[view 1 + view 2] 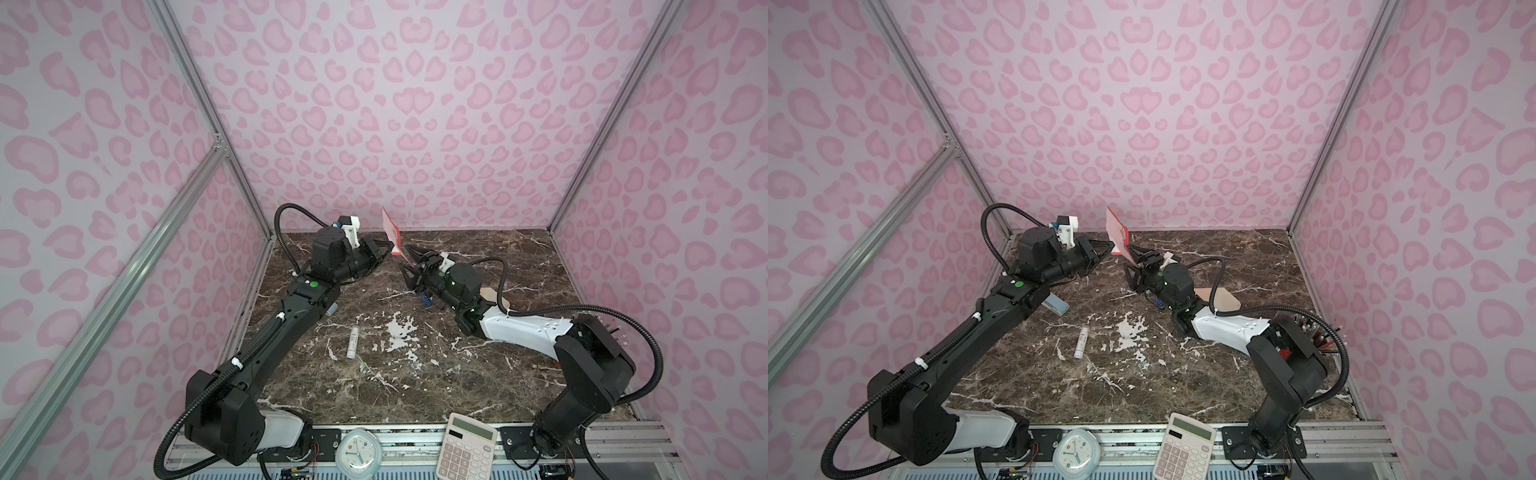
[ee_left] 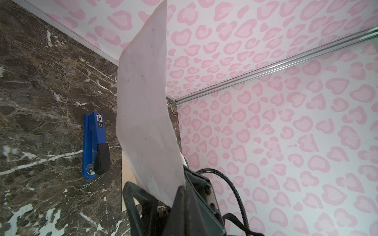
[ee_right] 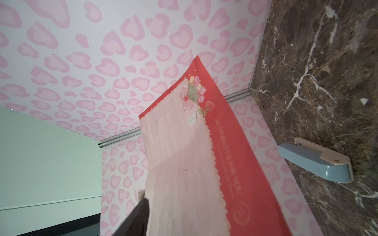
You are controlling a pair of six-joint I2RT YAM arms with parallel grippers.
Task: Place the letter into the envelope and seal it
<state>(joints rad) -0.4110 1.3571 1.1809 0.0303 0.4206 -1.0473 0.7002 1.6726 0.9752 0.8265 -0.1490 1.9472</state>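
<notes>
Letter (image 1: 390, 232) upright in air near back wall, over marble table (image 1: 519, 365). Envelope (image 1: 493, 296) flat, partly hidden under right arm. Blue stapler (image 2: 95, 141), pale blue stapler (image 3: 319, 163), glue stick (image 1: 353, 341), calculator (image 1: 467, 446), clock (image 1: 357, 451) around. Left gripper (image 1: 390, 249) clenched on letter; right gripper (image 1: 404, 257) jaws apart, astride its lower edge. Letter: "ALL THE BEAUTY IS FOR YOU"; blue stapler: "50"

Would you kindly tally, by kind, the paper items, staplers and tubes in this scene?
letter: 1
envelope: 1
staplers: 2 (blue stapler, pale-blue stapler)
white tube: 1
Total: 5
</notes>
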